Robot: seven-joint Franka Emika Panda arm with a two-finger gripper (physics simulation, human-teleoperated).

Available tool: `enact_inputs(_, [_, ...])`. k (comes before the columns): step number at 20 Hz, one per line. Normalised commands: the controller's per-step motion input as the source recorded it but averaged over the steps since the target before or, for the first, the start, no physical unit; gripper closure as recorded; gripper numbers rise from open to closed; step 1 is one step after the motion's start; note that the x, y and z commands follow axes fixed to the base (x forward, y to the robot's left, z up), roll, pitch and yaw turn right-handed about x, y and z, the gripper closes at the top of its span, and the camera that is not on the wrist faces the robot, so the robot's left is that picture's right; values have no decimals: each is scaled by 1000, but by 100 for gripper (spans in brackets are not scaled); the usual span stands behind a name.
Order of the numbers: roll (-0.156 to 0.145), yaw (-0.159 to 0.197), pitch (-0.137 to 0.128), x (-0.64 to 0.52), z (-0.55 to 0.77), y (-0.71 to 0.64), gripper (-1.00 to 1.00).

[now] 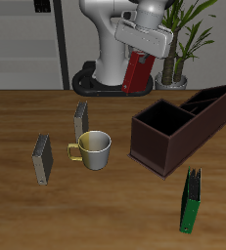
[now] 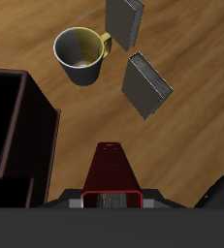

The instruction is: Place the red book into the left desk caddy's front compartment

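My pincer (image 1: 137,73) is clamped on the red book (image 1: 135,70) – high up. Next I carry it toward four o'clock, over the caddy (image 1: 183,125) – then lower.

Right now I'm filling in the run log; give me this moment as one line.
end effector: shut on red book | book: lifted above table, behind left desk caddy | caddy front compartment: empty | placement: not yet done
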Motion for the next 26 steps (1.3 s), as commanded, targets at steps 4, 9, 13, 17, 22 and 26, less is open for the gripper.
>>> enact_inputs(4, [20,-28,22,-107,-47,132,100])
enact_inputs(9, [40,14,27,-106,-82,226,100])
enact_inputs(13, [33,20,10,-60,-45,250,100])
enact_inputs(17, [29,4,28,84,-72,274,100])
enact_inputs(22, [51,1,13,107,37,248,100])
enact_inputs(26, [52,11,-31,40,93,205,100])
